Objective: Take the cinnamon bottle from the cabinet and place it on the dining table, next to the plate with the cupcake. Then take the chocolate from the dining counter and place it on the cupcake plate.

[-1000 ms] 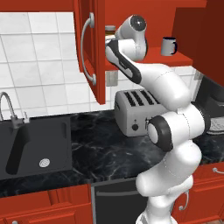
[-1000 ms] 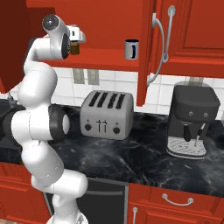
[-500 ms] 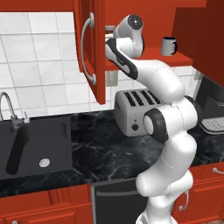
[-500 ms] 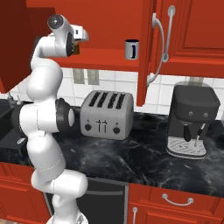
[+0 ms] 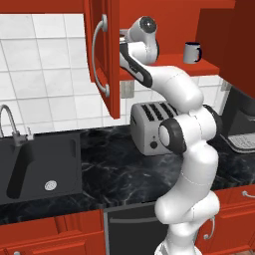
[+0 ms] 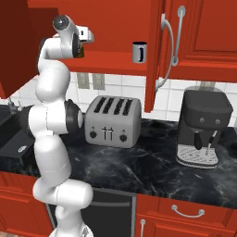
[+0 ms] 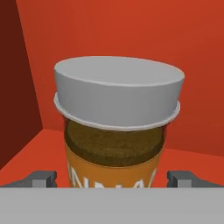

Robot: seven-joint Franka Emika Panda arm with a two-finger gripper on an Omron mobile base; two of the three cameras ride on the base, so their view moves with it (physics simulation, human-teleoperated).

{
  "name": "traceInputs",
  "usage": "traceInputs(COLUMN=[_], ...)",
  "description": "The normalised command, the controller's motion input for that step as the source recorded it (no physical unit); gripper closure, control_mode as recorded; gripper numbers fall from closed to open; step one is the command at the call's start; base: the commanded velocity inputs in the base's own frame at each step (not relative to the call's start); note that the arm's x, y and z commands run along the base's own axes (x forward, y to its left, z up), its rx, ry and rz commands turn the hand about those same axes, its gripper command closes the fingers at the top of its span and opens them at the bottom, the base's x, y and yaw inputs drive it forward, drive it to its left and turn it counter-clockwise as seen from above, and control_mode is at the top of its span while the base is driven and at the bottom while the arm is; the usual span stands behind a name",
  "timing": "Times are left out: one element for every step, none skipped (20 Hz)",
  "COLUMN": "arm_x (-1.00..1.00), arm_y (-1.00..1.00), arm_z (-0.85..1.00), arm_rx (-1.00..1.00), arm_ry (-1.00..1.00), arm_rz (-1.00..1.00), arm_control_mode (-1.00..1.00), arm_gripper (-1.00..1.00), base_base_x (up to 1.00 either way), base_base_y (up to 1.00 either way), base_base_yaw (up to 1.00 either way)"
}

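Flat, even rendered light fills all views, bright and sharp with no blur or edge distortion. The worktop [image 5: 124, 174] shows faint sheen, and the cabinet [image 7: 109, 35] interior darkens at its left wall.

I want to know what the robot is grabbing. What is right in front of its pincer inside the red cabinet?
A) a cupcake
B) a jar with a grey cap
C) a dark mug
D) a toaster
B: in the hand view the cinnamon bottle, brown with a grey cap, stands on the red shelf of the cabinet, between the two tips of the open pincer.
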Motion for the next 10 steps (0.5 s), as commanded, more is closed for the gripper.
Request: traceInputs(arm_x=[0.19, 0.21, 0.21, 0.18, 0.19, 0.17, 0.16, 0.14, 0.14, 0.14], arm_y=[0.03, 0.03, 0.04, 0.04, 0.04, 0.03, 0.0, 0.0, 0.0, 0.0], arm_z=[0.0, 0.0, 0.0, 0.0, 0.0, 0.0, 0.0, 0.0, 0.0, 0.0], arm_rx=[0.0, 0.0, 0.0, 0.0, 0.0, 0.0, 0.0, 0.0, 0.0, 0.0], arm_ry=[0.0, 0.0, 0.0, 0.0, 0.0, 0.0, 0.0, 0.0, 0.0, 0.0], arm_rz=[0.0, 0.0, 0.0, 0.0, 0.0, 0.0, 0.0, 0.0, 0.0, 0.0], arm_control_mode=[-1.0, -1.0, -1.0, -1.0, -1.0, -1.0, -1.0, -1.0, -1.0, -1.0], arm_gripper=[-1.0, -1.0, -1.0, -1.0, -1.0, -1.0, -1.0, -1.0, -1.0, -1.0], base_base_x=[0.0, 0.0, 0.0, 0.0, 0.0, 0.0, 0.0, 0.0, 0.0, 0.0], base_base_y=[0.0, 0.0, 0.0, 0.0, 0.0, 0.0, 0.0, 0.0, 0.0, 0.0], base_base_yaw=[0.0, 0.0, 0.0, 0.0, 0.0, 0.0, 0.0, 0.0, 0.0, 0.0])
